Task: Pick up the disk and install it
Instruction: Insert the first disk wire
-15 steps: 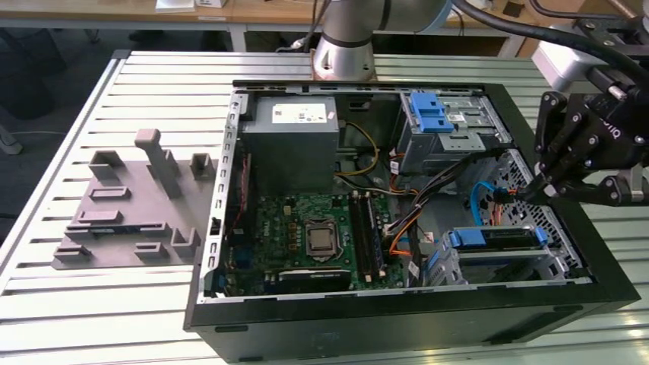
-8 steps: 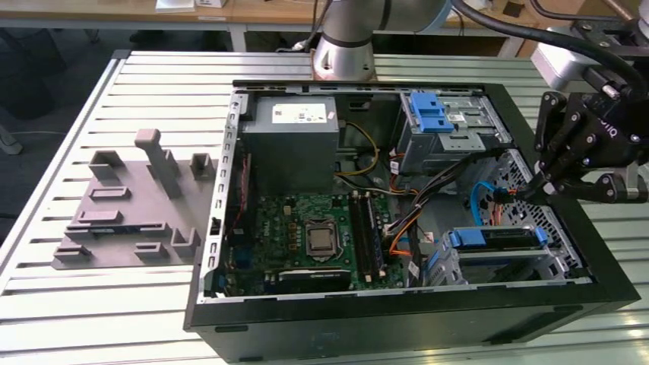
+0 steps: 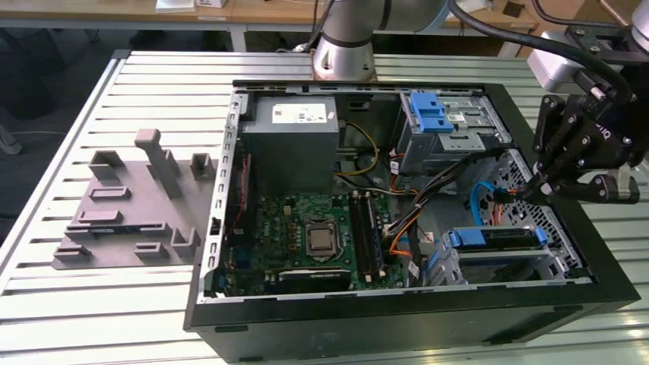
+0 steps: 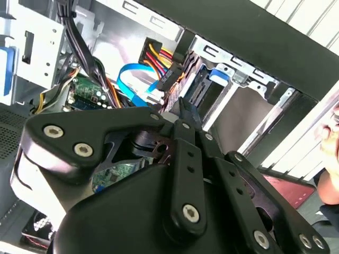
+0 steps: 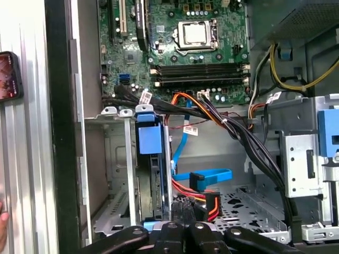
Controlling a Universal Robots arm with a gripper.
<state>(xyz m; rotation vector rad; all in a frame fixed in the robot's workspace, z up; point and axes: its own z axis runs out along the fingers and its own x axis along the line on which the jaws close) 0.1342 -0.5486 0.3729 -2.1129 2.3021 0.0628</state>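
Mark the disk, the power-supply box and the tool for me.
disk (image 3: 494, 238): exterior view, blue carrier edge, seated in the drive cage.
power-supply box (image 3: 294, 148): exterior view, grey top face.
tool (image 3: 578, 176): exterior view, between the fingertips, above the case.

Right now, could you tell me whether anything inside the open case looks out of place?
The blue flat cable and a red-yellow wire plug lie loose beside the disk, which stands on edge in its cage.
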